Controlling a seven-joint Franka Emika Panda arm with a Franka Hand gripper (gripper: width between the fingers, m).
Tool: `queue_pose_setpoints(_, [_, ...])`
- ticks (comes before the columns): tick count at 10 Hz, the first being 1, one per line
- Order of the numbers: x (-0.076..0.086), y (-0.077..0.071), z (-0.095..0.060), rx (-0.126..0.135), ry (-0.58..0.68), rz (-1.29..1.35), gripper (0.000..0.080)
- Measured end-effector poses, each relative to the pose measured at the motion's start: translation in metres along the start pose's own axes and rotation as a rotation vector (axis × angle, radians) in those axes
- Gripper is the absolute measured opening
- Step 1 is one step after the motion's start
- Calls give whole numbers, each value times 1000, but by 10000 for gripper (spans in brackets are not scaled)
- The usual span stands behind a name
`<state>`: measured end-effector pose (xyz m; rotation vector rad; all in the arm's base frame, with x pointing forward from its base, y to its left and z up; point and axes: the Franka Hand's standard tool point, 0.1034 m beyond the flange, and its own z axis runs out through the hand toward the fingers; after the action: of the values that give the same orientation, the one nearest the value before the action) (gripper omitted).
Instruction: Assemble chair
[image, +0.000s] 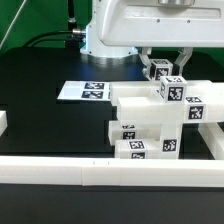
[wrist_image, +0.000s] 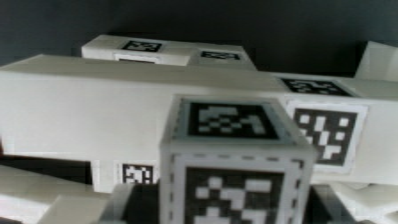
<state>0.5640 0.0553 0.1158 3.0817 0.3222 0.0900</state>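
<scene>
The chair body (image: 150, 122) is a stack of chunky white tagged parts at the exterior view's right; in the wrist view it is the broad white block (wrist_image: 125, 100) behind. A small white tagged cube (image: 170, 88) stands at the body's top, and fills the near middle of the wrist view (wrist_image: 235, 160). My gripper (image: 165, 66) reaches down from above with a finger on each side of the cube's top and looks shut on it. The fingertips themselves show at the bottom edge of the wrist view.
The marker board (image: 85, 91) lies flat to the exterior view's left of the chair. A long low white rail (image: 100, 176) runs along the front, with short rails at the left (image: 3, 124) and right (image: 212, 146). The robot base (image: 110, 30) stands behind.
</scene>
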Motion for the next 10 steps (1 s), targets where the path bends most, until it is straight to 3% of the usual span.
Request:
queue_pose_setpoints(7, [0,0,0,0,0,25,284])
queue_pose_setpoints(10, [0,0,0,1,1,251,284])
